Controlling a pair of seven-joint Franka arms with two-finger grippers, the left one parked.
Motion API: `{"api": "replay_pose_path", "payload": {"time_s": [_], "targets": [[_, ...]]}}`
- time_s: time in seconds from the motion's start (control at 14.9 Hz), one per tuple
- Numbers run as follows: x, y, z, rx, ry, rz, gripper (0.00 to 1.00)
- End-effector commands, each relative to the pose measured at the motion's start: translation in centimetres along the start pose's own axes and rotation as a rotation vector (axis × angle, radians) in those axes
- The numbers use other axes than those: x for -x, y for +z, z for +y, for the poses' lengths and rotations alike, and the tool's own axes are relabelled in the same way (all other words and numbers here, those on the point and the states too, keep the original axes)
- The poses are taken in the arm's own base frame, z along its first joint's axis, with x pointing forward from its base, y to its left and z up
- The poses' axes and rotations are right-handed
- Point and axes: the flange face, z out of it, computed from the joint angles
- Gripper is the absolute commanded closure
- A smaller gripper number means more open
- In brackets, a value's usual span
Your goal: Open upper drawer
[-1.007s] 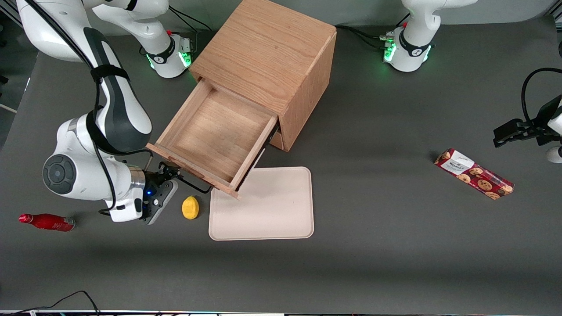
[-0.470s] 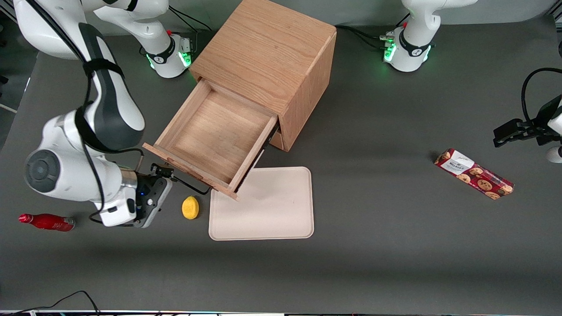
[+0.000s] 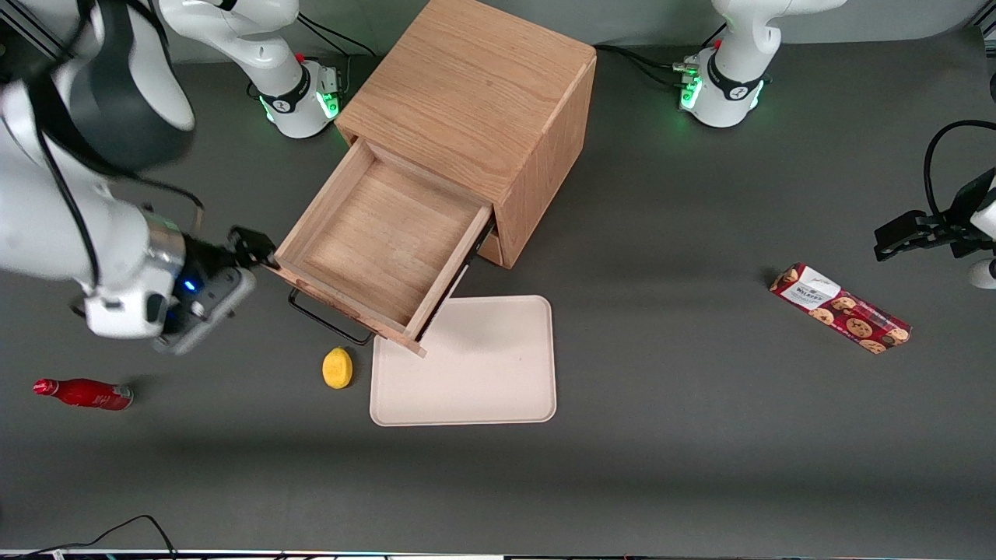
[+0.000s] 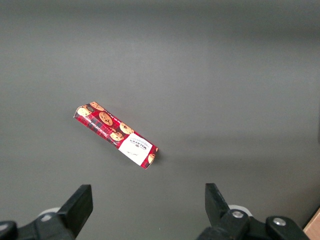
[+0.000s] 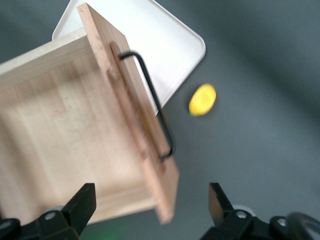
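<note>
The upper drawer (image 3: 381,237) of the oak cabinet (image 3: 475,93) stands pulled far out, its inside bare. Its thin black bar handle (image 3: 327,320) runs along the drawer front, free of any grip. My gripper (image 3: 250,247) is open and empty, raised beside the corner of the drawer front toward the working arm's end of the table. In the right wrist view the drawer (image 5: 70,130) and its handle (image 5: 156,107) lie below the spread fingers (image 5: 84,200). The lower drawer is hidden under the upper one.
A beige tray (image 3: 467,362) lies on the table in front of the drawer, partly under its front. A yellow lemon (image 3: 337,368) lies beside the tray. A red bottle (image 3: 82,393) lies toward the working arm's end. A cookie box (image 3: 840,308) lies toward the parked arm's end.
My gripper has let go of the handle, risen and drawn away from it toward the working arm's end. The drawer stays pulled out.
</note>
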Motion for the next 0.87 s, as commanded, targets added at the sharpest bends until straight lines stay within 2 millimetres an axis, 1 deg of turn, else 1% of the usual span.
{"api": "replay_pose_path", "payload": {"time_s": [0.0,0.13,0.2,0.27,0.34,0.4,0.47,0.54,0.6,0.67,0.74,0.81], "targets": [[6.3,-1.6,-1.7,0.045,0.188,-0.077,0.00],[11.3,-2.0,-3.6,0.091,0.230,-0.099,0.00],[14.2,-2.1,-3.9,0.097,0.275,-0.097,0.00],[16.8,-1.7,-4.1,0.100,0.296,-0.104,0.00],[18.4,-1.7,-4.6,0.111,0.296,-0.102,0.00],[18.7,-2.5,-4.2,0.142,0.297,-0.094,0.00],[18.2,-3.6,-3.7,0.163,0.298,-0.082,0.00],[17.6,-4.1,-3.0,0.160,0.298,-0.078,0.00],[17.0,-4.4,-2.2,0.155,0.299,-0.078,0.00],[16.6,-4.4,-1.9,0.154,0.298,-0.081,0.00],[16.7,-4.4,-1.7,0.153,0.296,-0.081,0.00],[17.3,-4.6,-1.9,0.139,0.313,-0.070,0.00]]}}
